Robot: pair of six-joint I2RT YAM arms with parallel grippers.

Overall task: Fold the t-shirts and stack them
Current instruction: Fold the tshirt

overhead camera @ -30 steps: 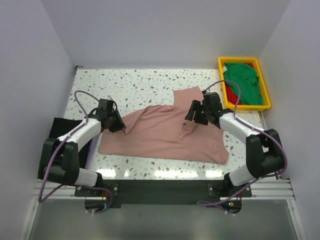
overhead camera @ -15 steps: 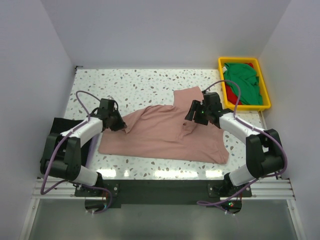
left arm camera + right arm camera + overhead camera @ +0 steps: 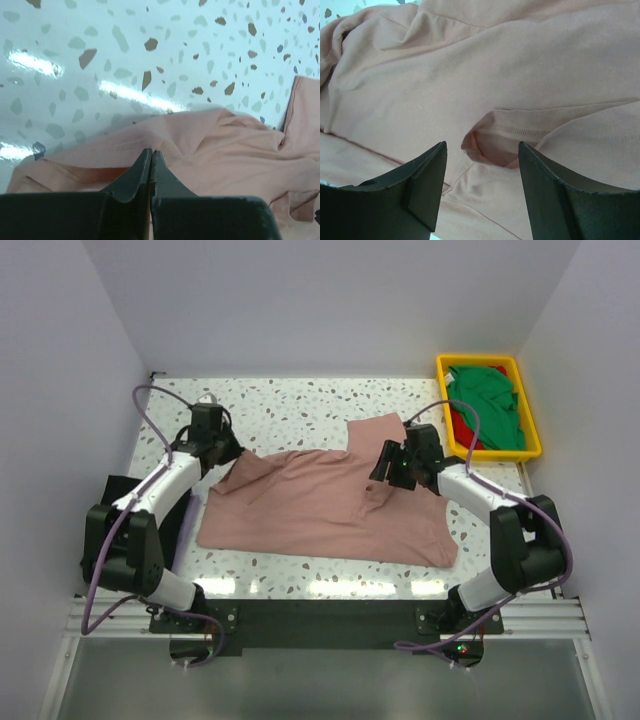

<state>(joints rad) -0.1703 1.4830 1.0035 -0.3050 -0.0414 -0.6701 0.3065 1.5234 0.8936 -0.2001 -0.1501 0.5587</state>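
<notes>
The dusty pink t-shirt (image 3: 320,505) lies spread and rumpled across the middle of the table. My left gripper (image 3: 224,452) is shut on the shirt's far left edge; in the left wrist view its jaws (image 3: 151,151) pinch a raised fold of pink cloth (image 3: 225,150). My right gripper (image 3: 386,474) is open just above the shirt's right part; in the right wrist view it (image 3: 482,145) straddles a stitched hem opening (image 3: 505,145). A black t-shirt (image 3: 120,495) lies at the table's left edge. A green t-shirt (image 3: 485,400) lies over a red one (image 3: 462,425).
The yellow plastic tray (image 3: 478,359) holding the green and red shirts stands at the back right corner. White walls close in the table on three sides. Bare speckled tabletop (image 3: 290,405) shows behind the pink shirt.
My left gripper has moved back and slightly left, pulling the pink shirt's left edge with it. The right gripper has stayed in place, open.
</notes>
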